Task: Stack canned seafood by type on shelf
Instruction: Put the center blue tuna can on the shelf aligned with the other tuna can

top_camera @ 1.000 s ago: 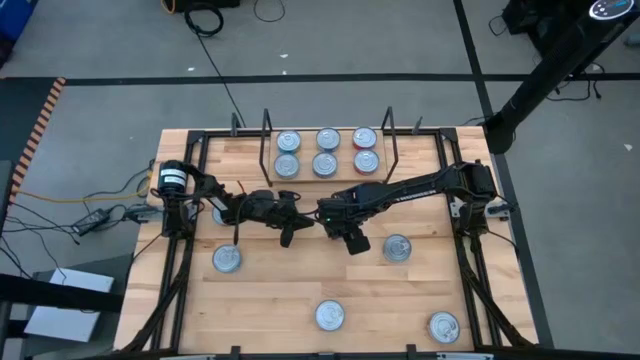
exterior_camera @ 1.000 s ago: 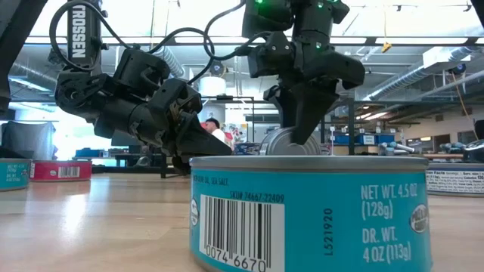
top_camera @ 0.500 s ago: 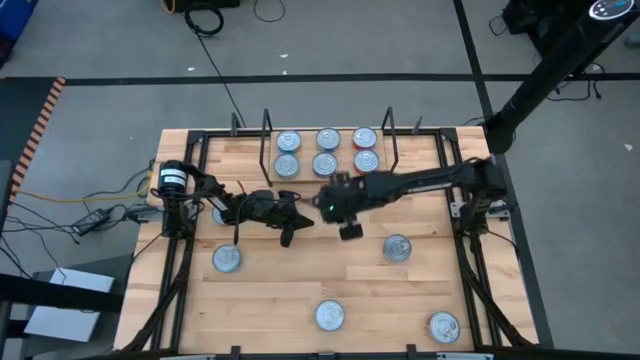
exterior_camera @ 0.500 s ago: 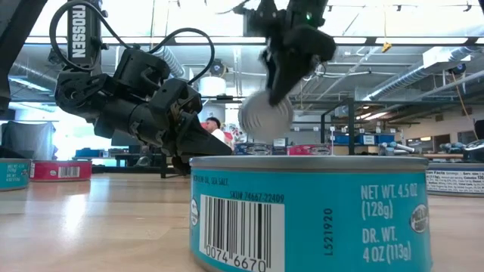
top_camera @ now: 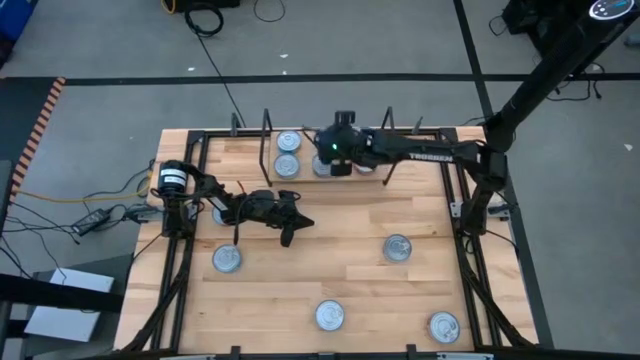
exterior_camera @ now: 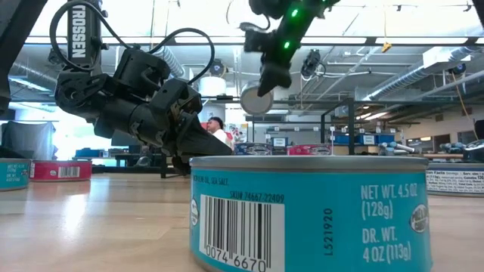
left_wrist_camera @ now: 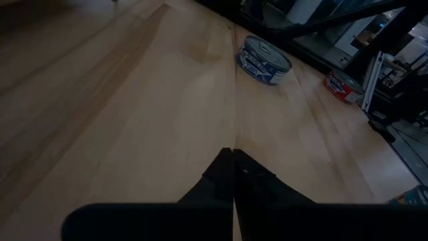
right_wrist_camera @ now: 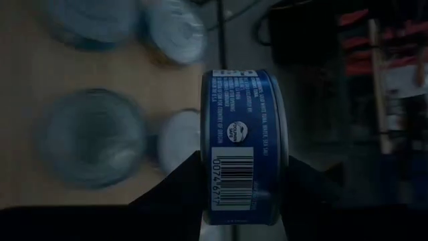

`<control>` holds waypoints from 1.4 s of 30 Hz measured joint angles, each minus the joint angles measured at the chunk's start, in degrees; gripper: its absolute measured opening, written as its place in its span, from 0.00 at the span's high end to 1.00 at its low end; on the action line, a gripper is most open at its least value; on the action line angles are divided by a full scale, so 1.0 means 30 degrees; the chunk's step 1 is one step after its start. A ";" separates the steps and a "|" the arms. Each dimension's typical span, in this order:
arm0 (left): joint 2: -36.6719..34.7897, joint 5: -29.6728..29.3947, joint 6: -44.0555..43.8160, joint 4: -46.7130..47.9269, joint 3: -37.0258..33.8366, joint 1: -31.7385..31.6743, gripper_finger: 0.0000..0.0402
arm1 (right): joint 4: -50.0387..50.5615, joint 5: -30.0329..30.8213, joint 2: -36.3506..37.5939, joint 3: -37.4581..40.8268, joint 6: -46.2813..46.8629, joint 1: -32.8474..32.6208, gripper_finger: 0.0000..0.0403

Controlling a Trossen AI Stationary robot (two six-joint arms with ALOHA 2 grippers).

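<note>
In the high view the right gripper is hanging over the shelf at the far side of the table, above the middle of the tins already set there, while the left gripper is waiting low over the boards near the table's middle; three more loose tins are lying on the near half and two on the left. In the low view the right gripper is carrying a tin on edge, high above the table, behind a big teal tin close to the lens. The left wrist view is showing its own fingers pressed together with nothing between them. In the right wrist view the fingers are clamping a blue-labelled tin by its flat faces, with silver lids blurred below it. The step in hand seems to be delivering a blue tin; next it likely needs turning flat, centring over a lid of the same kind, lowering until it is seated, then releasing.
</note>
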State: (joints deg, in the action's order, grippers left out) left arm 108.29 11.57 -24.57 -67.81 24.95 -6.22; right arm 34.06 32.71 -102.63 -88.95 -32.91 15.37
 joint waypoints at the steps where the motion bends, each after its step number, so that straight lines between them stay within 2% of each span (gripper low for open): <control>1: 0.0000 0.0001 -0.0024 0.0000 0.0000 0.0000 0.99 | -0.0621 0.0113 -0.0187 0.0000 -0.0762 0.0367 0.63; 6: 0.0000 -0.0002 -0.0049 -0.0004 0.0000 0.0029 0.99 | -0.2032 -0.0129 -0.1420 0.0008 -0.3319 0.1712 0.63; 11: 0.0000 -0.0062 -0.0403 -0.0001 -0.0007 0.0079 0.99 | -0.2489 -0.1339 -0.2368 0.0036 -0.3685 0.2565 0.63; 16: 0.0000 -0.0123 -0.0403 0.0075 -0.0007 0.0080 0.99 | -0.2802 -0.1630 -0.3024 0.0036 -0.4068 0.3067 0.63; 23: 0.0007 -0.0130 -0.0411 0.0211 -0.0034 0.0095 0.99 | -0.3032 -0.1986 -0.3562 0.0029 -0.4209 0.3200 0.62; 32: 0.0007 -0.0130 -0.0397 0.0205 -0.0044 0.0095 0.99 | -0.2146 -0.2455 -0.3593 0.0015 -0.3749 0.3193 0.52; 42: 0.0007 -0.0130 -0.0400 0.0146 -0.0044 0.0095 0.99 | -0.1697 -0.2502 -0.3587 0.0015 -0.3743 0.3184 0.51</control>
State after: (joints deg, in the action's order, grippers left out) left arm 108.31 11.18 -25.77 -67.37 24.82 -5.93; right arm 28.96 25.20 -113.39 -88.90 -44.14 24.92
